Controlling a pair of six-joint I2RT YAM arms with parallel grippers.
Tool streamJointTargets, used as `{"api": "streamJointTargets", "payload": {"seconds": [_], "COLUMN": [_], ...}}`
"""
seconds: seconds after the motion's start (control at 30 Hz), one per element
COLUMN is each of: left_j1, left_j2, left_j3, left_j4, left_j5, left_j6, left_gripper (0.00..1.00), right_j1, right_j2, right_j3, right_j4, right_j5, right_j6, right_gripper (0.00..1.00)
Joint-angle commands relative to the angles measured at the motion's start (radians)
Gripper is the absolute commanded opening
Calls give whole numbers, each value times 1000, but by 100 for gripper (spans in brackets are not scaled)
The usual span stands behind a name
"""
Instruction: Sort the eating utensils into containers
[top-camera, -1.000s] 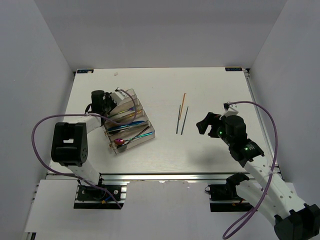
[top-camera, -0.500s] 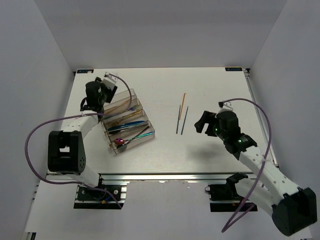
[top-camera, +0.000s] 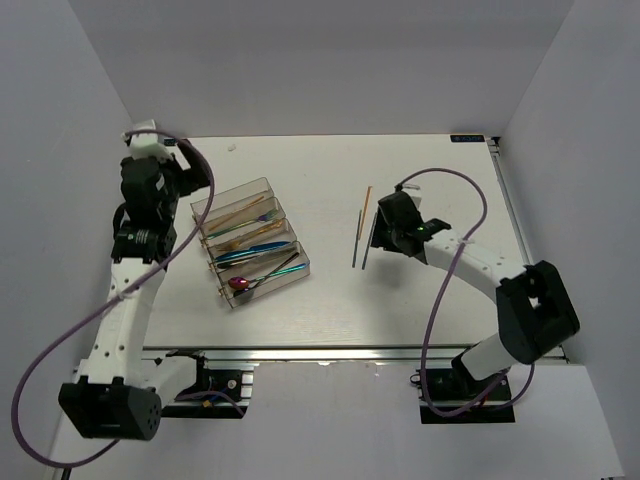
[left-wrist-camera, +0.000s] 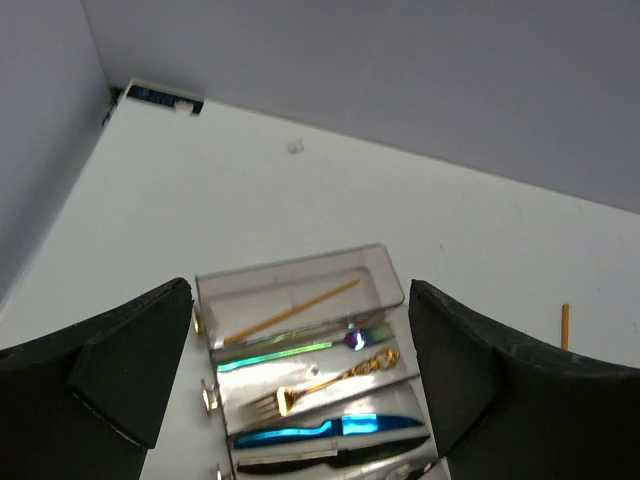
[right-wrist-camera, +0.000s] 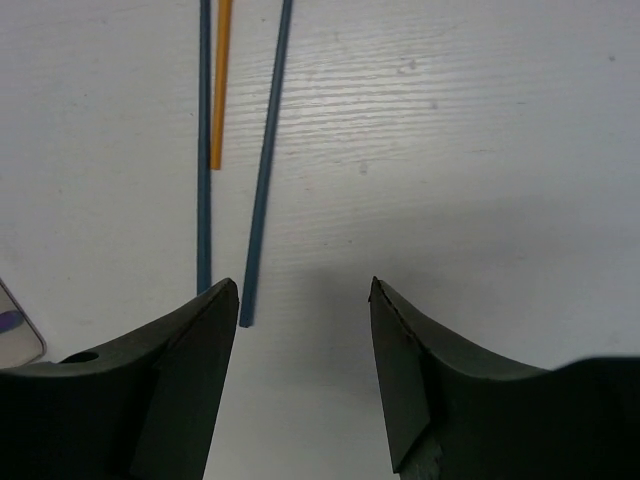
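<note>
Left gripper (left-wrist-camera: 300, 320) gapes open near the clear plastic compartment tray (left-wrist-camera: 300, 268); right gripper (right-wrist-camera: 303, 290), jaws apart, hovers beside slim blue chopsticks (right-wrist-camera: 265, 160) and an orange chopstick (right-wrist-camera: 221, 80).

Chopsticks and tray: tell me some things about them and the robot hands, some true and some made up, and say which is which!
1. Two blue chopsticks and an orange chopstick lie on the table, outside the tray. True.
2. The right gripper is holding a blue chopstick. False: it is open and holds nothing; the chopsticks lie flat on the table.
3. The tray is empty. False: a gold fork and a blue knife are among the things in it.
4. The left gripper is open and holds nothing. True.
</note>
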Motion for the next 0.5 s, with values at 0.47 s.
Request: {"api": "streamJointTargets", "payload": {"seconds": [0.47], "left_j1": [0], "left_j2": [-74], "left_j3": [-180], "left_j4": [-263], "left_j5": [-282], "left_j6": [-255], "left_gripper": [98], "right_j1": [133], "right_j2": [340], "right_j3": [190], "right_j4": [-105], "right_j5": [88], "right_j6": [130], "right_gripper": [48]}}
